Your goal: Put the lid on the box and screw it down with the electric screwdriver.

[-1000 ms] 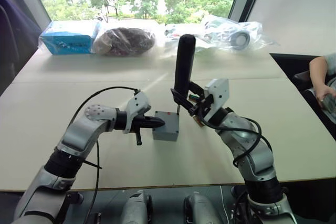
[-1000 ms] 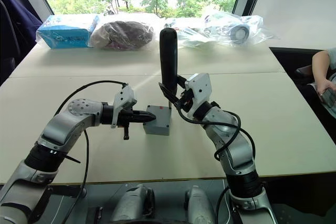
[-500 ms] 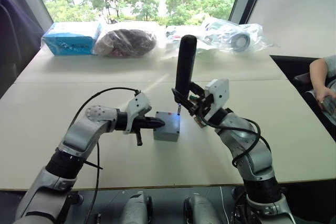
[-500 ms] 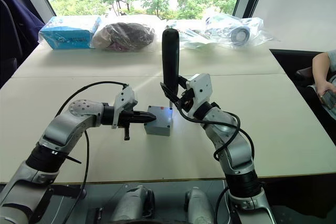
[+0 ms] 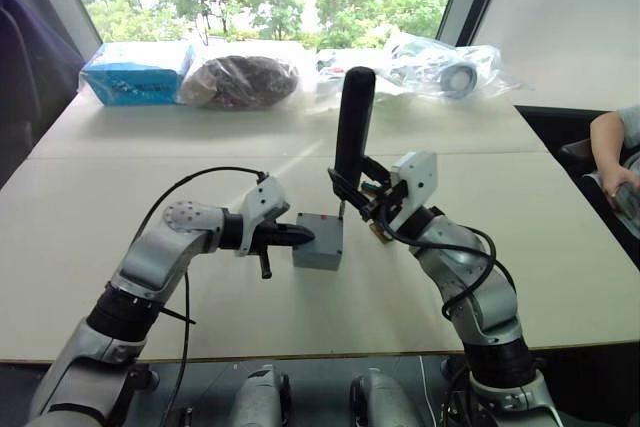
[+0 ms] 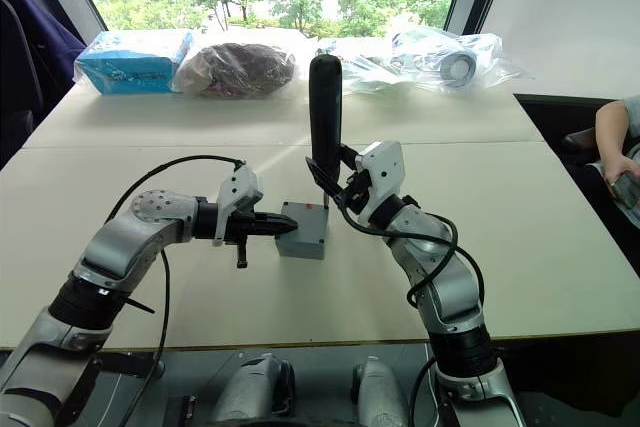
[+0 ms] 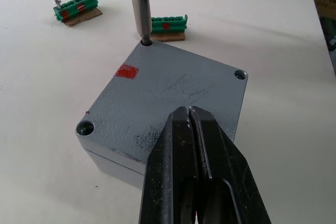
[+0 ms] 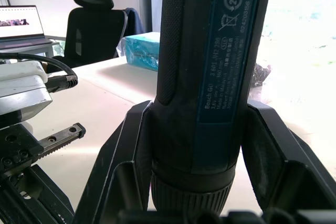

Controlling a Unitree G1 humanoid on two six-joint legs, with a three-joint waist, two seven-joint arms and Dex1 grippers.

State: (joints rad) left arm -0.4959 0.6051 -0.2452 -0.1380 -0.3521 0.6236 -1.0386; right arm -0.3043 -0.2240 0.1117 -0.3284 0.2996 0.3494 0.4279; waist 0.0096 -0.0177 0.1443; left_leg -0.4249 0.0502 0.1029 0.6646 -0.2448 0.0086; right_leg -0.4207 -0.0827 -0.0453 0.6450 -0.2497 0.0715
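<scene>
Very little has moved over the last second: the whole head view has drifted slightly, which reads as camera motion, while the screwdriver (image 5: 352, 122) keeps the same upright pose at centre frame and the box (image 5: 320, 240) sits in the same place on the tabletop (image 5: 120, 217), just below centre. The bit (image 7: 140, 3) looks seated in the lid's (image 7: 173, 90) far corner hole, at the top centre of the left wrist view, where it already stood a second ago. The lid is already on the box, flush, with a red mark (image 7: 126, 71) near that corner and two other corner holes (image 7: 85, 127) open, with no screw head clearly visible in them. The left gripper (image 7: 190, 116), jaws together, presses its tip against the top of the lid, steadying it. The right gripper (image 6: 335, 179) stays clamped on the lower body of the screwdriver. Two small green parts (image 7: 76, 12) lie on the tabletop beyond the box. My judgement is that placing the lid is done and the first corner is being driven, with the other corners left to do; the risk is the bit slipping out if the tool tilts.
</scene>
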